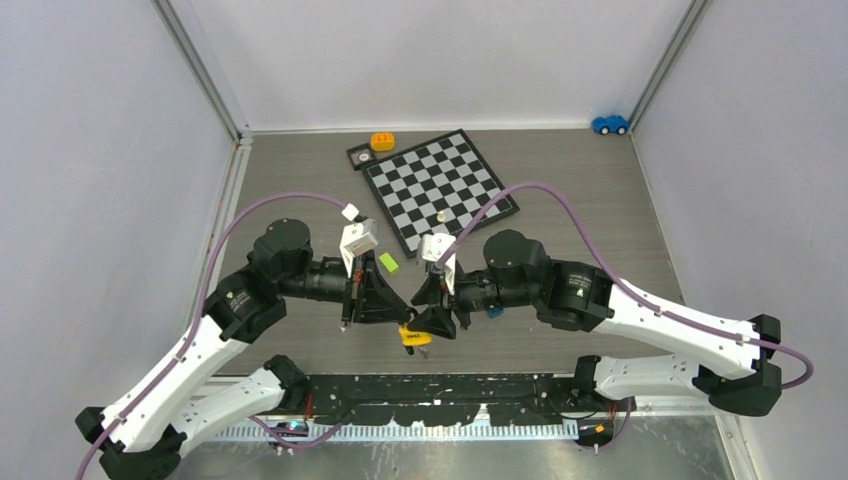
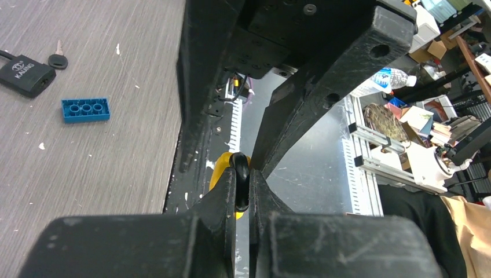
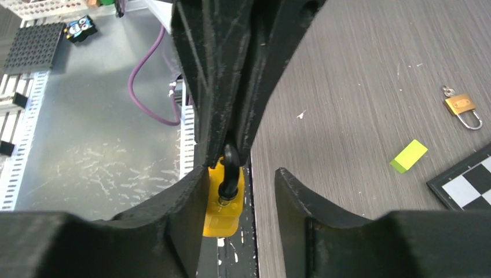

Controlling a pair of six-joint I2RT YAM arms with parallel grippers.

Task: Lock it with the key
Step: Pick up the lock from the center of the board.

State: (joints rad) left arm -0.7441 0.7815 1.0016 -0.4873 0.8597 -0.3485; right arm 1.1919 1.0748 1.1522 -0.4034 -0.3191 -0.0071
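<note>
A yellow padlock (image 1: 415, 337) with a black shackle (image 2: 241, 186) hangs over the table's near edge. My left gripper (image 2: 246, 175) is shut on that shackle, and the yellow body (image 2: 219, 174) shows just beyond its fingers. My right gripper (image 3: 242, 174) is open; its left finger lies against the yellow padlock (image 3: 224, 209), and the shackle (image 3: 230, 169) rises between the left gripper's fingers. A small key (image 2: 58, 58) with a dark head lies on the table beside a black padlock (image 2: 24, 76). A small key shows at the yellow padlock.
A blue brick (image 2: 85, 109) lies near the black padlock. A small brass padlock (image 3: 462, 108), a green block (image 3: 409, 156) and the chessboard (image 1: 440, 187) lie further out. An orange object (image 1: 381, 141) and a blue toy car (image 1: 609, 124) are at the back.
</note>
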